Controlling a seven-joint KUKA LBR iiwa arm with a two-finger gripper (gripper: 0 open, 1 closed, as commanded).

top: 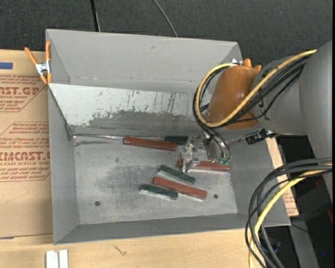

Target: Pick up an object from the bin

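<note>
where the gripper (199, 156) sits low, red bar (213, 166) seemingly touching; green bar (176, 173) just beside; grip state unclear

Left half of the bin floor (100, 177) is lying bare. Centre-right, red and green sticks (176, 186) are crowding together; long red stick (151, 143) hugging the back wall; arm (234, 94) blocking the right side.

This looks like a robotics lab or workshop. A scuffed grey metal bin (61, 166) sits on a pale wooden bench (156, 251). A bulky robot arm (310, 94) hung with yellow-and-black cables (196, 100) reaches in from 3 o'clock, and dark carpet (268, 10) lies toward 12 o'clock.
</note>
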